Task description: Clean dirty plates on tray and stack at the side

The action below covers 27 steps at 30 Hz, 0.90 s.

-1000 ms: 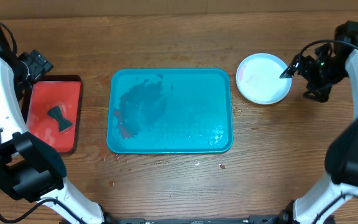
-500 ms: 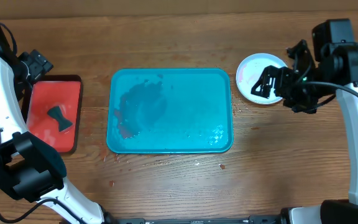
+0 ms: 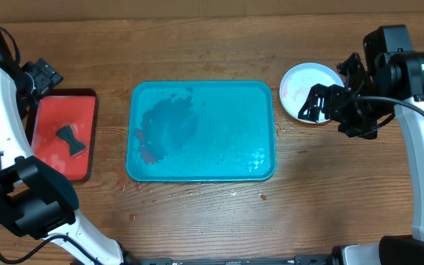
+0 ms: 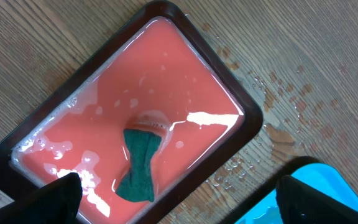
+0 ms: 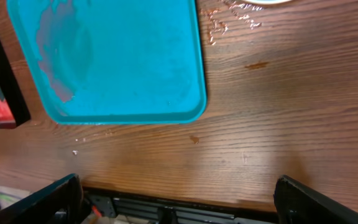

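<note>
The teal tray [image 3: 201, 165] lies mid-table, wet, with a reddish smear at its left; no plate is on it. It also shows in the right wrist view [image 5: 117, 56]. A white plate [image 3: 300, 82] with a faint red mark sits on the table right of the tray. The yellow-green and blue-green plates are not in view. My right gripper [image 3: 318, 104] hovers over the plate's lower right edge, open and empty [image 5: 179, 202]. My left gripper [image 3: 43, 76] is at the far end of the red tray, open and empty [image 4: 176, 208].
A red tray [image 3: 50, 118] with a dark rim at the left holds pinkish water and a dark green sponge [image 4: 138, 165]. Water drops lie on the wood between the trays [image 4: 278, 106] and below the plate [image 5: 229, 22].
My right arm has swung in from the right of the white plate and now hangs over its lower right edge. The plate, trays and left arm have not moved.
</note>
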{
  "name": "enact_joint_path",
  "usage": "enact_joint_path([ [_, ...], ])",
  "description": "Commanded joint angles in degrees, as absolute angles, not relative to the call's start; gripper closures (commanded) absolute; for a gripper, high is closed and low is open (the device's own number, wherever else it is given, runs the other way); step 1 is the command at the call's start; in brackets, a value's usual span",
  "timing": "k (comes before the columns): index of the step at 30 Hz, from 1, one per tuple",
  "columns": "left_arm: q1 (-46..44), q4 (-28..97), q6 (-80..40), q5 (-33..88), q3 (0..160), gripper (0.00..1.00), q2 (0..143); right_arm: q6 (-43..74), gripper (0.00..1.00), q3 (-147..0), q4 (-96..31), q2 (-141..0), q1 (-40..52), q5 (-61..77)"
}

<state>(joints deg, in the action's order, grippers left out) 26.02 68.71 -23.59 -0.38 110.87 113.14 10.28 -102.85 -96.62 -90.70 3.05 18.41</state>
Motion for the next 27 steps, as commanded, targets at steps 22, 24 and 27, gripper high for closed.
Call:
enact_joint_path([
  [22,26.2,68.8,-23.3,0.0,111.5,0.00,112.5,7.2,0.00,-43.8,-40.1,-28.3,3.6,12.9],
  [24,26.2,68.8,-23.3,0.0,111.5,0.00,112.5,7.2,0.00,-38.3,-37.5,-23.2,3.6,12.9],
  [27,26.2,68.8,-23.3,0.0,111.5,0.00,112.5,7.7,0.00,-30.5,-33.2,-16.8,4.1,13.1],
])
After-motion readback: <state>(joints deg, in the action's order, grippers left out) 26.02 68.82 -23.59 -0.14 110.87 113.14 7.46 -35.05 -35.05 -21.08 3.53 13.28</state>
